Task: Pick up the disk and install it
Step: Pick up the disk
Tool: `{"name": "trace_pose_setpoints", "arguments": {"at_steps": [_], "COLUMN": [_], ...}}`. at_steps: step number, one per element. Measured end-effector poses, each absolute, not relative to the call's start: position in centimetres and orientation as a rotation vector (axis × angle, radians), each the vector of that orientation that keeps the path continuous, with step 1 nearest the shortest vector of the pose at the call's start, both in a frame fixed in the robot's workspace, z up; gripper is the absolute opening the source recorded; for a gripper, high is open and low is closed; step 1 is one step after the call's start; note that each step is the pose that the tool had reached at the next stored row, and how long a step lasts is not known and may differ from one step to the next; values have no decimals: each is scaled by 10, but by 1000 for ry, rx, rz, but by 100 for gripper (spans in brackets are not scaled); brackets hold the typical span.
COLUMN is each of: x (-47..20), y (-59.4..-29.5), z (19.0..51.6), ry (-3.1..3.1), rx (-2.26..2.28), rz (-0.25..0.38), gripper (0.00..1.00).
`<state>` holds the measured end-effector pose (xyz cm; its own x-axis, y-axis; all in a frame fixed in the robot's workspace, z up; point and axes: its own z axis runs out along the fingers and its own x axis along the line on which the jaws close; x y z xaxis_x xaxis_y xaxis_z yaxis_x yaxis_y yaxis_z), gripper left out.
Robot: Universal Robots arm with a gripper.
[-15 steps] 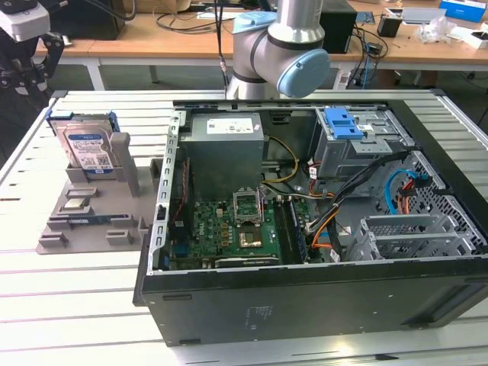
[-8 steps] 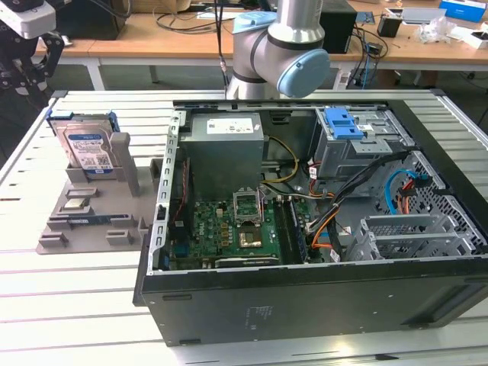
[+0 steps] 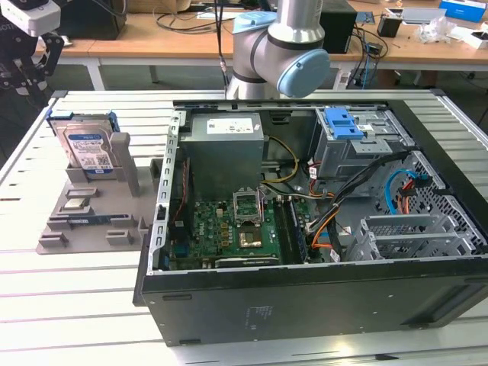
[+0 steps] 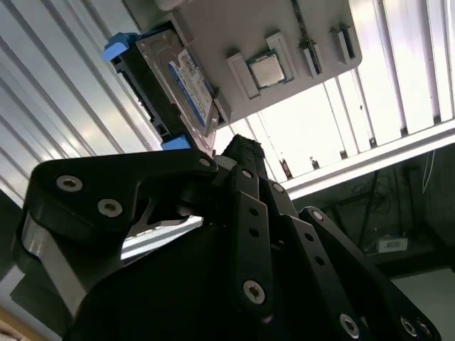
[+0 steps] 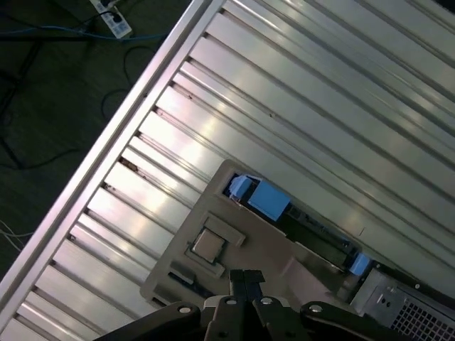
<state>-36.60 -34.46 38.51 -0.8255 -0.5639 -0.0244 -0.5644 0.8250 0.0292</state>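
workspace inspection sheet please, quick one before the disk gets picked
surface: slatted metal table, grey fixture plate on it
job's things: disk stands upright in the fixture plate, untouched; open computer case beside it
clutter: processor chip in a fixture pocket
grippers: hand shut, empty, clear of the disk
cables: orange, black and blue wiring inside the case
surroundings: wooden benches behind; power strip on the floor

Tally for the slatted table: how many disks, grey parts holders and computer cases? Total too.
disk: 1
grey parts holder: 1
open computer case: 1
Total: 3
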Motion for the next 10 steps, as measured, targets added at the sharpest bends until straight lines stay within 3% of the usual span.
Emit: {"name": "trace_pose_setpoints", "arguments": {"at_steps": [10], "x": [-366], "y": [-345], "z": [385], "ry": [2935], "rx": [-1083], "rz": [56], "gripper": [11]}}
